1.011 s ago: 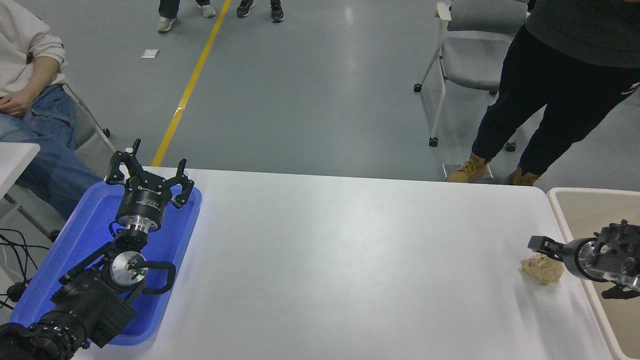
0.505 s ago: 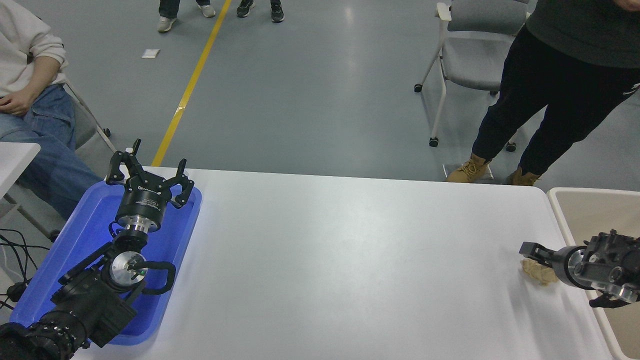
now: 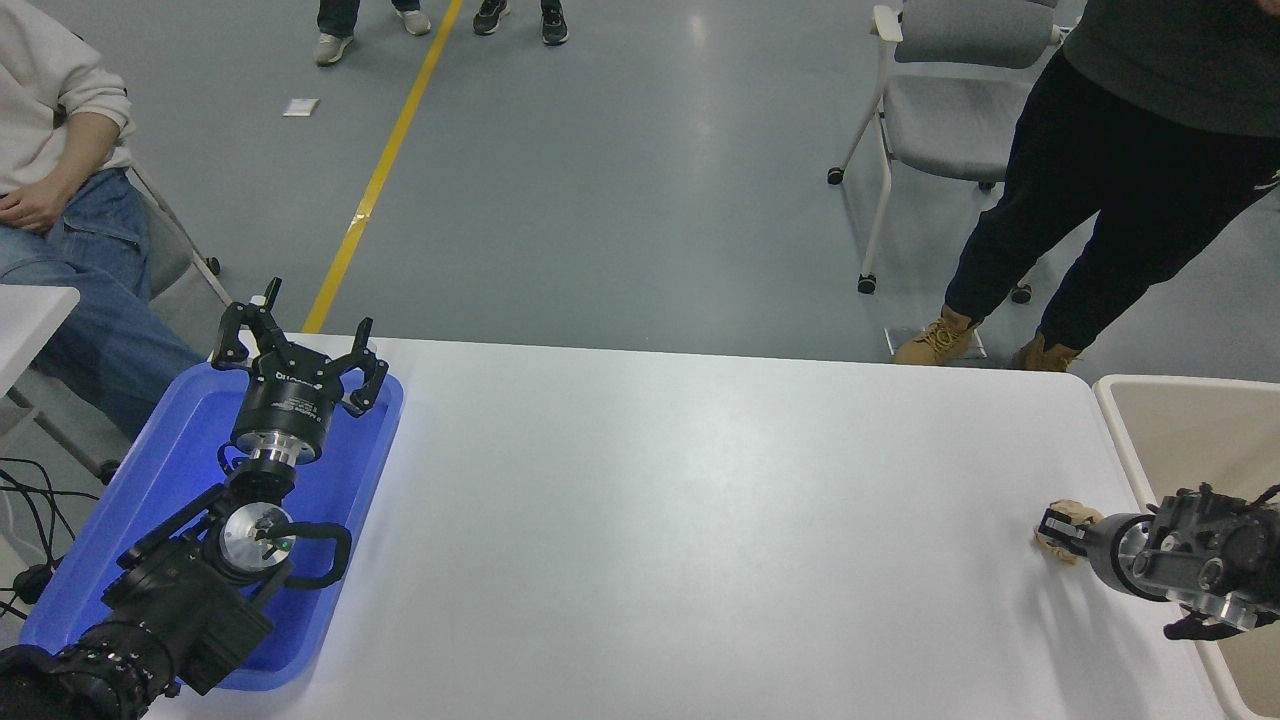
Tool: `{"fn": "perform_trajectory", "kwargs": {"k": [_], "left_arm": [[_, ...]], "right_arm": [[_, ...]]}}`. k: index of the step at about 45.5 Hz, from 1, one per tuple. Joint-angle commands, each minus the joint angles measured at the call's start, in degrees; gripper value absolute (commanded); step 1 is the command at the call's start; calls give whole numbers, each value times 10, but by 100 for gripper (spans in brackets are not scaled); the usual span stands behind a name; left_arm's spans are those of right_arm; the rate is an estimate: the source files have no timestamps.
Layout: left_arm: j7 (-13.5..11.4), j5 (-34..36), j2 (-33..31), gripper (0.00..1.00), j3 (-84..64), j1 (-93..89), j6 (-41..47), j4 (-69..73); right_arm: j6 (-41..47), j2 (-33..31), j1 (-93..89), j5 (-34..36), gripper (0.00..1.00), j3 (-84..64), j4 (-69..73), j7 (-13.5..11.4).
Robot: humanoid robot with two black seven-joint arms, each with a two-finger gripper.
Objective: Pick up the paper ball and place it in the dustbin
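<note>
The tan paper ball (image 3: 1068,512) lies on the white table (image 3: 680,520) near its right edge, mostly hidden. My right gripper (image 3: 1060,528) reaches in from the right edge, low on the table, and its fingers are closed around the ball, with paper showing above and below them. The beige dustbin (image 3: 1118,425) stands just off the table's right end, behind the right arm. My left gripper (image 3: 300,350) is parked open and empty over the blue tray at the lower left.
A shallow blue tray (image 3: 160,470) lies under the left arm. A person in dark trousers (image 3: 1090,200) stands past the far right corner by a grey chair (image 3: 940,110). Another person (image 3: 60,200) sits at the far left.
My right gripper has moved left and down onto the paper ball and closed on it. The ball has shifted slightly left and is now mostly covered. The left arm has not moved.
</note>
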Motion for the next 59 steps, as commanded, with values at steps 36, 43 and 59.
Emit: {"fn": "perform_trajectory", "kwargs": {"k": [36, 43, 59], "left_arm": [[0, 0, 0, 100, 0, 0, 0, 0], [0, 0, 0, 100, 0, 0, -1, 0], [0, 0, 0, 100, 0, 0, 0, 0]], "right_arm": [[231, -122, 517, -38, 0, -280, 257, 2], [282, -122, 609, -38, 0, -326, 281, 2], [358, -123, 731, -48, 0, -378, 285, 2]]}}
